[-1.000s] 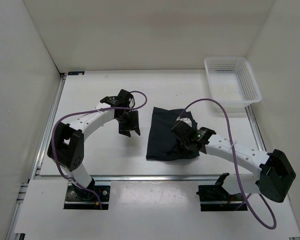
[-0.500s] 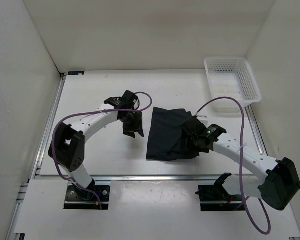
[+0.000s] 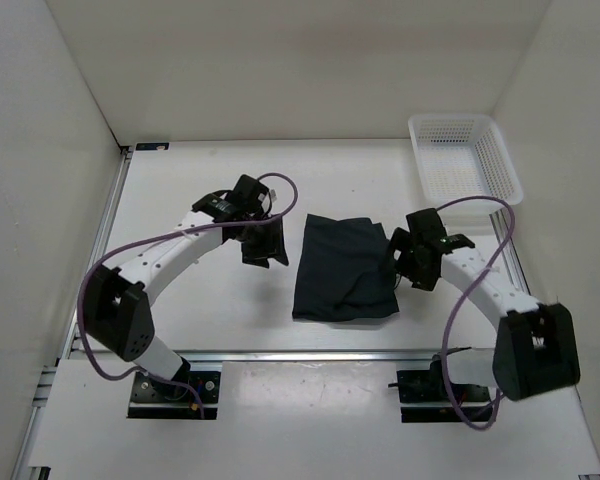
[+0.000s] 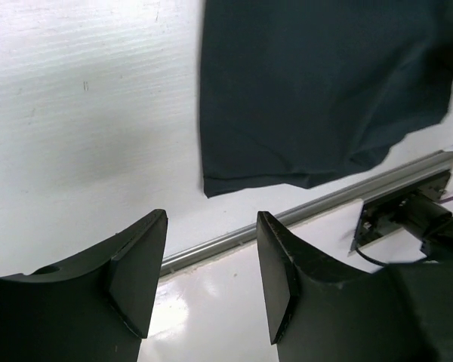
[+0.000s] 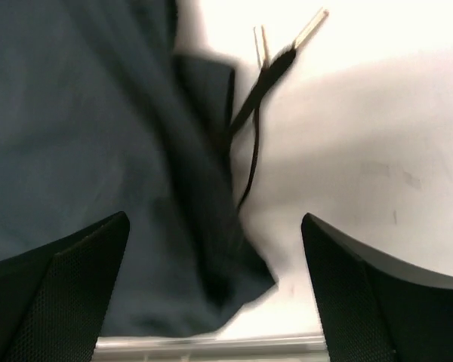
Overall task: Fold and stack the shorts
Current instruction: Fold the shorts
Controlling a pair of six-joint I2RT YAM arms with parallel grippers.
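Shorts (image 3: 342, 268) flat, left fingers (image 4: 136, 279) and right fingers (image 5: 75, 279) spread; drawstring (image 5: 260, 87) clear only in right-wrist view

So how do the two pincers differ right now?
The left pincer hangs over bare table, left of the shorts. The right pincer sits at the shorts' right edge, above cloth and the drawstring. In the wrist views the right pincer's jaws look spread wider than the left pincer's. Both are open and hold nothing.
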